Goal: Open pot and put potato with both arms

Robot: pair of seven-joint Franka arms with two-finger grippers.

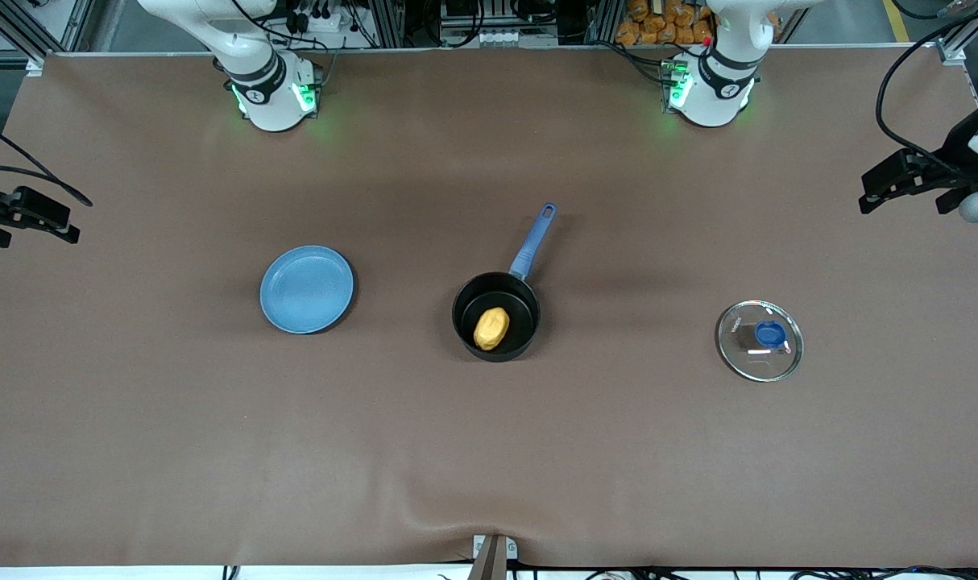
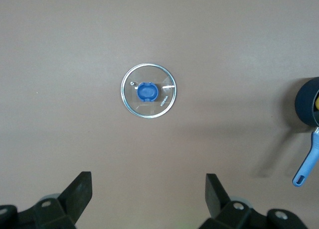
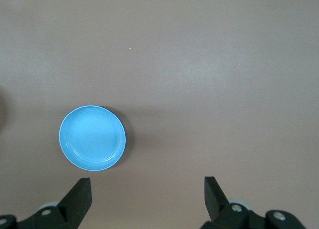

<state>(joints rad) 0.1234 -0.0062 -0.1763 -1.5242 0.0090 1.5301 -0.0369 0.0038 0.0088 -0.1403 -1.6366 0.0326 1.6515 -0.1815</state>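
You have one pot mid-bench, one potato inside it, one lid and one plate beside. The views show the left hand and right hand spread wide, holding nothing.
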